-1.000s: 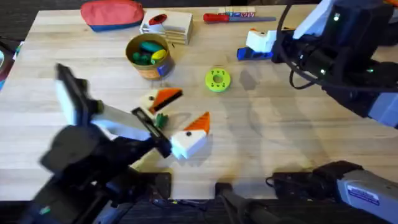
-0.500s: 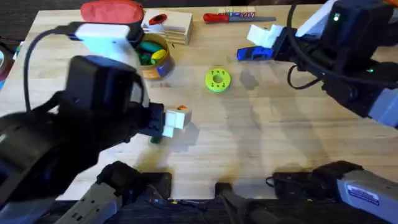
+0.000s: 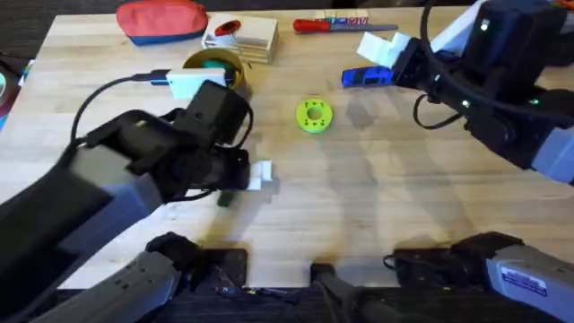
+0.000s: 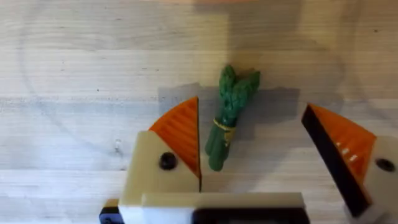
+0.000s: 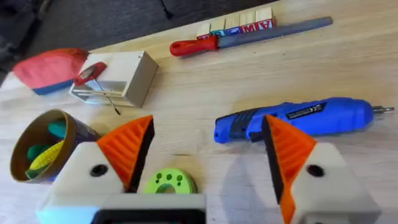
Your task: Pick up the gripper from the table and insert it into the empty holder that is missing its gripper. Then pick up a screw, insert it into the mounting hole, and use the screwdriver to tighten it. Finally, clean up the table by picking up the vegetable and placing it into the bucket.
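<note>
Table [image 3: 377, 215], left to right. One bucket [image 3: 212, 61] near far edge, left of centre, toys inside. One vegetable [image 4: 229, 115] flat on table near centre-left, between open fingers of left gripper [image 4: 273, 158]; fingers apart from it, holding nothing. One lime-green disc [image 3: 313, 115] mid-table. One screwdriver [image 5: 298, 117], blue, lies toward far right; right gripper [image 5: 208, 155] above it, fingers spread, empty. One red-handled screwdriver [image 3: 339, 25] at far edge.

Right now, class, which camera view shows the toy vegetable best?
The left wrist view: the vegetable lies whole on the wood between the left gripper's open orange pads. In the overhead view only a dark green end peeks out under the left arm. The right wrist view looks at other things.
</note>
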Action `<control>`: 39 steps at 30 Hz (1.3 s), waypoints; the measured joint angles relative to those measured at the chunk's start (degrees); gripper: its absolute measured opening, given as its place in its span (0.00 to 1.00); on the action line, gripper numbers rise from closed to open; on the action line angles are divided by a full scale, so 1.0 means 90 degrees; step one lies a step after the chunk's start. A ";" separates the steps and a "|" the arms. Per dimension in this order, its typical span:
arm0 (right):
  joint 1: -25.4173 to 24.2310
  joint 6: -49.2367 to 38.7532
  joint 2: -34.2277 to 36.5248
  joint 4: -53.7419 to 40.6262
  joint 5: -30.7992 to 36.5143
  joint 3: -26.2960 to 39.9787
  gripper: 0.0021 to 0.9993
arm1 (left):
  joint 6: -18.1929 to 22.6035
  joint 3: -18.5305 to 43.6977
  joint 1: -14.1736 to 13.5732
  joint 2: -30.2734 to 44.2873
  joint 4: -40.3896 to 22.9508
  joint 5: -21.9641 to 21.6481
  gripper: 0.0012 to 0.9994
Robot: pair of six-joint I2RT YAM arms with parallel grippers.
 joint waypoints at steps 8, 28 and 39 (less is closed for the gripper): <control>0.0000 0.0000 0.0000 -0.0005 -0.0001 0.0000 0.99 | -0.0127 -0.0023 0.0000 0.0717 0.0098 -0.0002 0.96; 0.0000 0.0000 0.0002 -0.0747 -0.0001 0.0000 0.99 | -0.0171 -0.0015 0.0000 0.0705 0.0115 -0.0095 0.02; 0.0000 0.0002 0.0000 -0.0815 -0.0002 0.0000 0.99 | 0.0013 0.1596 -0.0005 0.0707 -0.0847 -0.0239 0.01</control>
